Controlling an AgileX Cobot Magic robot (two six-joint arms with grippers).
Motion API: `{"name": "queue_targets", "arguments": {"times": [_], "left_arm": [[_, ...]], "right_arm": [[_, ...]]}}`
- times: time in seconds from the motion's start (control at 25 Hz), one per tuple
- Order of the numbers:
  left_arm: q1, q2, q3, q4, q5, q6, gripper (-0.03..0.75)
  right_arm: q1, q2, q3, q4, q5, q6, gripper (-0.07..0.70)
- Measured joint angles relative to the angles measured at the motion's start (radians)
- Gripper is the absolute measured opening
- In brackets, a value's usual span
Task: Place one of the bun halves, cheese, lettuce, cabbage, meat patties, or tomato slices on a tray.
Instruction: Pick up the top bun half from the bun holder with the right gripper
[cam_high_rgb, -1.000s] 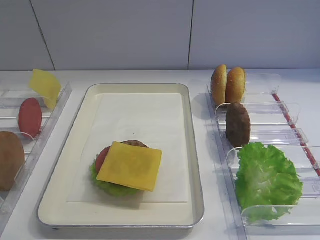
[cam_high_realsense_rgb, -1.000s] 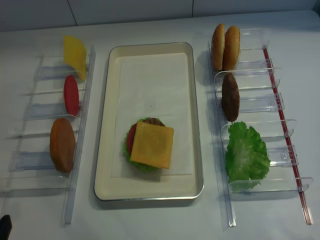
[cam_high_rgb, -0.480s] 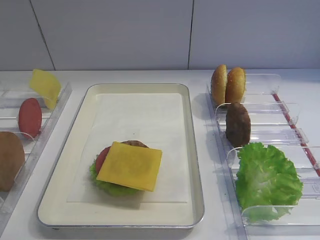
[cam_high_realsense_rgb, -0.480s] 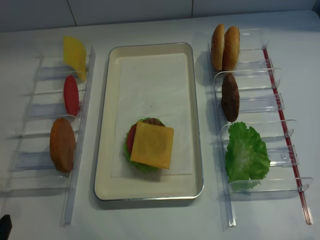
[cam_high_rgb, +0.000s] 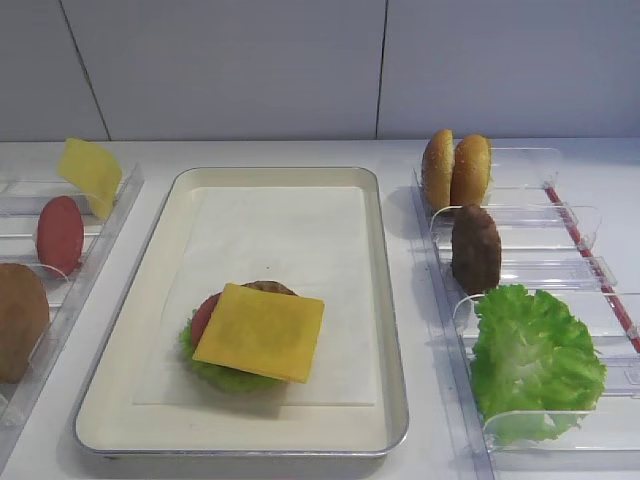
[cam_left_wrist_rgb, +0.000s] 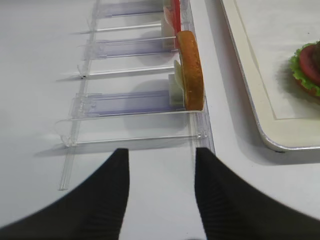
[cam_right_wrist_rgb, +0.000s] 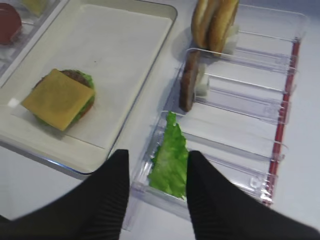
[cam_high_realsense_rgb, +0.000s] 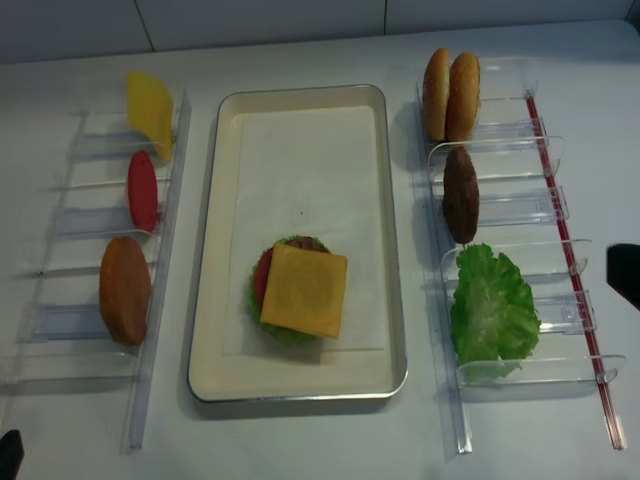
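Right gripper hangs above the near end of the right rack, fingers spread with a gap, nothing between them; the lettuce stands in the slot just beyond the tips. Left gripper hovers over bare table by the left rack, fingers also apart and empty. In the tray, near end: cheese on top of a stack with tomato, patty and a green leaf showing under it; whether a bun sits beneath is hard to say. Right rack going back: meat patty, then two bun halves on edge. Left rack: breaded patty, tomato slice, cheese slice farthest.
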Motion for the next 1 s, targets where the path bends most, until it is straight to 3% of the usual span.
{"name": "queue_targets", "arguments": {"times": [0.44, 1.0], "left_arm": [[0.0, 0.0, 0.0, 0.0, 0.0, 0.0, 0.326], [0.0, 0.0, 0.0, 0.0, 0.0, 0.0, 0.326]], "right_arm": [[0.0, 0.223, -0.021, 0.327, -0.029, -0.251, 0.316], [0.0, 0.526, -0.229, 0.354, -0.034, -0.343, 0.314]]}}
